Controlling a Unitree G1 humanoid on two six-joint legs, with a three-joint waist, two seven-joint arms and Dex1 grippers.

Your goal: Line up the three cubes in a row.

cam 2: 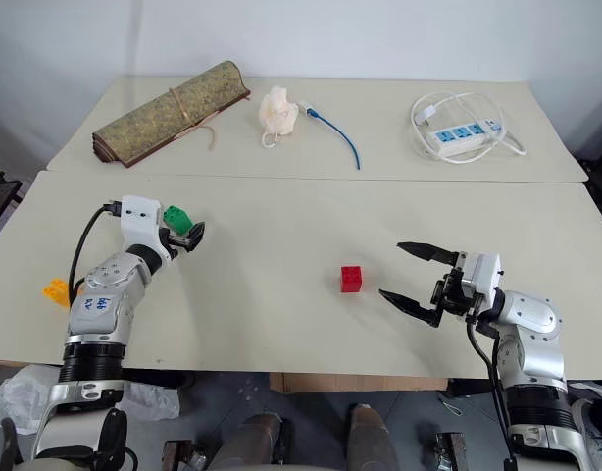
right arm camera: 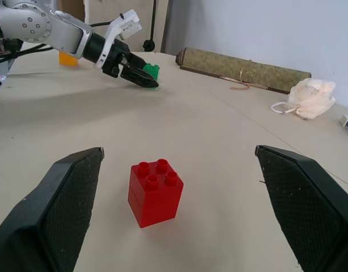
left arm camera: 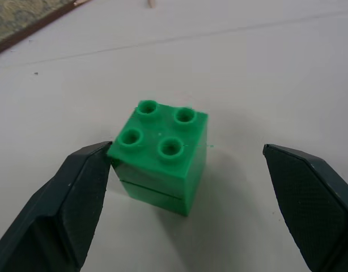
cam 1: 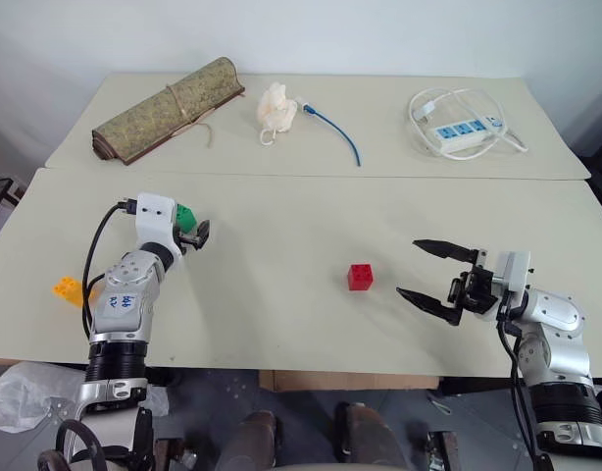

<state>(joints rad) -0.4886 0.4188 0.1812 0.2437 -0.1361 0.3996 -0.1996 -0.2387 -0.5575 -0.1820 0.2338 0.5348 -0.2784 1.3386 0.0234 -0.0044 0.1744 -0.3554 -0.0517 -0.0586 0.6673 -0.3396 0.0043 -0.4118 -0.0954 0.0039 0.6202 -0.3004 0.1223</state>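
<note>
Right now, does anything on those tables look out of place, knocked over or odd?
Nothing looks spilled or damaged. The three cubes are just far from a row: the yellow-orange cube sits near the table's left edge, the green cube stands upright between the open left gripper's fingers, and the red cube stands mid-table, before the open right gripper.

The left gripper (left arm camera: 185,187) has its jaws spread around the green cube (left arm camera: 162,156), one finger touching it. Bare table (right arm camera: 230,170) lies between the right gripper's (right arm camera: 177,209) wide jaws and the red cube (right arm camera: 155,191).
</note>
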